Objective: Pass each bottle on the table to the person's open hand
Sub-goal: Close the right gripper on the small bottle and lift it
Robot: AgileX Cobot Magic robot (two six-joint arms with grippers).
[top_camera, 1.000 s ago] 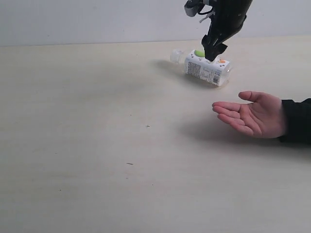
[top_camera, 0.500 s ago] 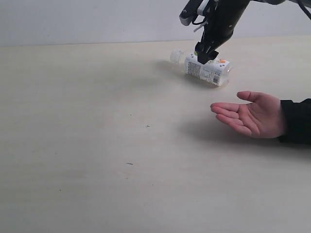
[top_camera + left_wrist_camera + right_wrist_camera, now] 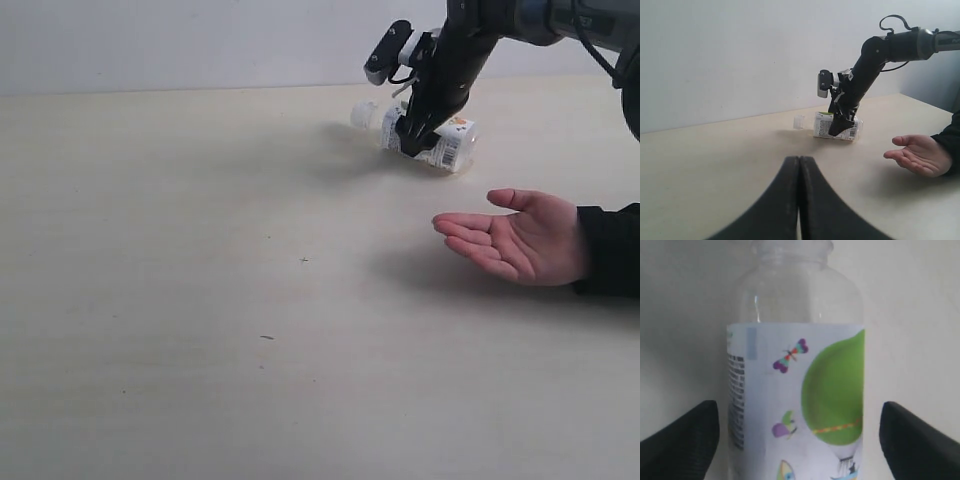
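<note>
Palm-up and empty, the person's open hand [image 3: 520, 240] is held near the bottle [image 3: 452, 145] to receive it. Only 1 bottle is seen, laid sideways on the table [image 3: 200, 250] and straddled by the right gripper [image 3: 408, 130], spread for grasping; the left gripper [image 3: 799, 160] is kept closed.

the right pincer [image 3: 410, 137] has dropped down to straddle the lying bottle [image 3: 452, 146].

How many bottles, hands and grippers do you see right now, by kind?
Small clear plastic bottle with a green-and-white label, lying on its side: 1
Bare open hand with a black sleeve cuff: 1
Black robot grippers: 2, the right gripper and the left gripper
Total: 4
</note>
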